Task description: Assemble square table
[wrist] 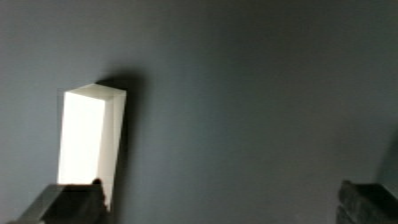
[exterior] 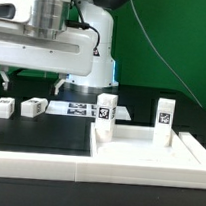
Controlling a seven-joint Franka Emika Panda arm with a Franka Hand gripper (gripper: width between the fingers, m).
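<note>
Exterior view, hand (exterior: pixel 32 82): fingers spread wide, clamped on nothing, hanging above the black table (exterior: pixel 58 136).
Exterior view, loose legs: first leg (exterior: pixel 4 107) and second leg (exterior: pixel 32 107) lie side by side at the exterior view's left.
Exterior view, tabletop (exterior: pixel 134 146): white rimmed slab at the exterior view's right, just behind the border wall (exterior: pixel 36 166).
Exterior view, on the tabletop: third leg (exterior: pixel 106 111) and fourth leg (exterior: pixel 165 114) stand upright at its far corners.
Wrist view, hand (wrist: pixel 222 205): fingertips far apart.
Wrist view, white leg (wrist: pixel 93 135): lies just beside one fingertip.
</note>
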